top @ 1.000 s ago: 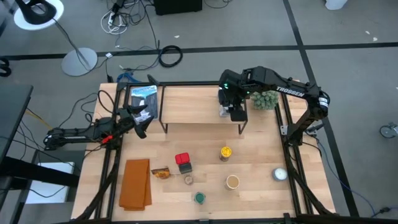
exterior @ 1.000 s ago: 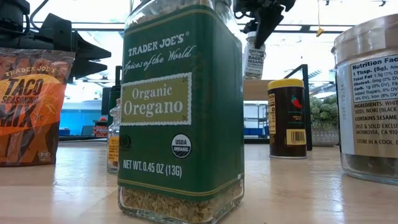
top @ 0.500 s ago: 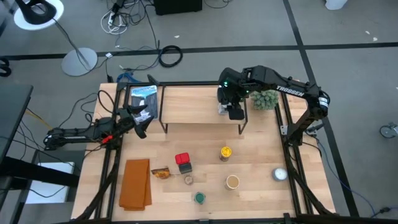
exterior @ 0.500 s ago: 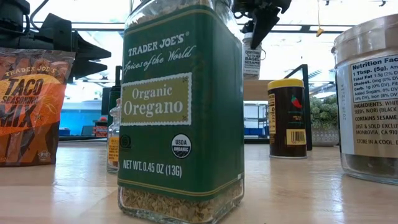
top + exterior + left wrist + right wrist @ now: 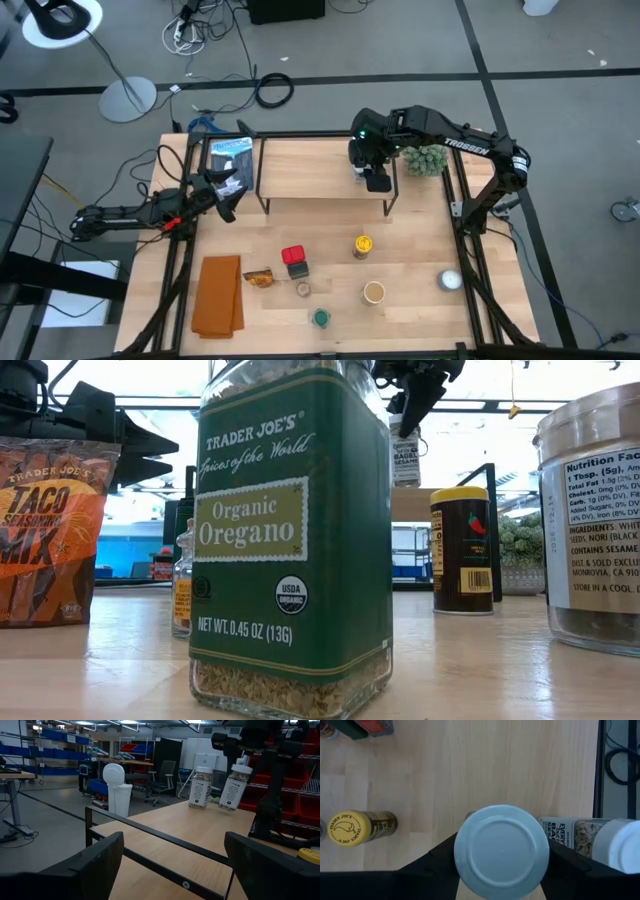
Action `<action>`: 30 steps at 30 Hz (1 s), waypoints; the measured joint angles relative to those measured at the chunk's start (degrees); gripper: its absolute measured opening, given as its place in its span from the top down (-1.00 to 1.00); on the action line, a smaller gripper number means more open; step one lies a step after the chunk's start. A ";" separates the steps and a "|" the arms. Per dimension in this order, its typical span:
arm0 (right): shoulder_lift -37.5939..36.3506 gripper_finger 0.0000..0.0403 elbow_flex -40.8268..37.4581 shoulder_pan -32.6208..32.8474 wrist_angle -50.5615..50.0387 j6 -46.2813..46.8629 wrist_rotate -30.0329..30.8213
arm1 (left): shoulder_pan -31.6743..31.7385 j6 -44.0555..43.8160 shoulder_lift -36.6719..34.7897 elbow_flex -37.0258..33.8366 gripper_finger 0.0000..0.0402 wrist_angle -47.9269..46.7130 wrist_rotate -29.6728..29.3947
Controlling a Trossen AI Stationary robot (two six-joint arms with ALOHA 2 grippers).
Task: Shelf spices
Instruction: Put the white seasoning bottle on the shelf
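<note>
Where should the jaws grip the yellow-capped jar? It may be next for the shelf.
Grip the yellow-capped jar just under its cap, coming straight down from above. It stands upright and apart from the other jars, so jaws can close across its round body from either side. The right gripper is nearest but holds a white-capped jar.

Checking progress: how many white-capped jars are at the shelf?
2: one jar stands on the shelf; the other jar hangs tilted beside it in the right end effector.
</note>
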 joint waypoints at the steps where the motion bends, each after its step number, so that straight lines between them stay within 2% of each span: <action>1: 0.00 -0.08 0.00 0.00 0.23 0.29 0.00 | 0.00 0.00 0.00 0.00 -0.75 0.00 0.00; 9: 0.00 -0.10 0.00 0.00 0.88 0.87 -2.39 | -0.01 0.00 0.00 0.00 -0.75 0.00 -0.01; 30: 0.00 -0.15 -0.02 -0.05 0.86 0.98 -0.98 | 0.00 0.00 0.00 0.00 -0.75 0.02 0.00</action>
